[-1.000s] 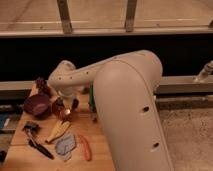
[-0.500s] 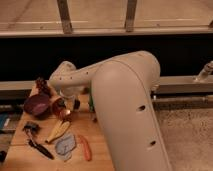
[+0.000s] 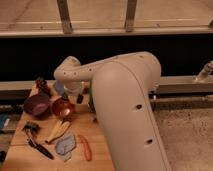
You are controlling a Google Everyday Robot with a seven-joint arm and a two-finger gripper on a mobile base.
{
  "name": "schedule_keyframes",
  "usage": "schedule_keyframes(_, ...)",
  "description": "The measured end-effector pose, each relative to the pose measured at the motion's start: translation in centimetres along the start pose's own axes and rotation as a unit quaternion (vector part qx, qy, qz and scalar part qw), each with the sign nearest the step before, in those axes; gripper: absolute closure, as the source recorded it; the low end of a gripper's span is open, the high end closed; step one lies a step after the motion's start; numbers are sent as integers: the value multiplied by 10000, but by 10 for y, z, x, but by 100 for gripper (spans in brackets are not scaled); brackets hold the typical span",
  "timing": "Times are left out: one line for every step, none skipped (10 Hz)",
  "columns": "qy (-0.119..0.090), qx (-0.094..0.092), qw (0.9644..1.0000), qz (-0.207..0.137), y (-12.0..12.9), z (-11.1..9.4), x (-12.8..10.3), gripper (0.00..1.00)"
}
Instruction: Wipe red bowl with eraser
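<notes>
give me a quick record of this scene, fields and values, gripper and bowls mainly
gripper: shut, just right of the red bowl's rim, above the table
eraser: dark block at the gripper's tip, apparently held
red bowl: upright, right of the purple bowl
purple bowl: upright, near the table's left side
table: wooden
banana: lying in front of the bowls

I count two bowls: one red bowl [image 3: 62,107] just left of my gripper [image 3: 79,98], which hangs closed above the one table [image 3: 77,122], and one purple bowl [image 3: 36,104] further left. Nearer me than the gripper lie one banana [image 3: 57,131], one grey cloth [image 3: 65,145], one orange stick [image 3: 85,148] and one black tool [image 3: 41,149]. One blue block [image 3: 59,87] sits just beyond it.
</notes>
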Motion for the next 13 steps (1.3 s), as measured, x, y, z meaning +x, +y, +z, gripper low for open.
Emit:
schedule_keyframes(-101, -10, 9999, -60, -1, 0, -11, 100)
schedule_keyframes(-183, -30, 9997, -163, 0, 1, -22, 100)
schedule_keyframes(-259, -64, 9992, -282, 7, 1, -33, 100)
schedule_keyframes(-385, -138, 9981, -469, 24, 0, -49, 100)
schedule_keyframes(-480, -196, 9968, -615, 40, -1, -60, 100)
schedule_keyframes(-538, -234, 9957, -711, 51, -1, -65, 100)
schedule_keyframes(-585, -276, 9947, -798, 62, -1, -69, 100)
schedule_keyframes(-589, -326, 9944, -808, 71, 0, -66, 100)
schedule_keyframes(-559, -353, 9950, -749, 74, 1, -58, 100)
schedule_keyframes(-496, -355, 9959, -662, 73, 2, -46, 100)
schedule_keyframes(-407, -353, 9972, -520, 69, 3, -29, 100)
schedule_keyframes(-338, -351, 9982, -349, 63, 5, -15, 100)
schedule_keyframes(-256, -322, 9989, -213, 56, 5, -3, 100)
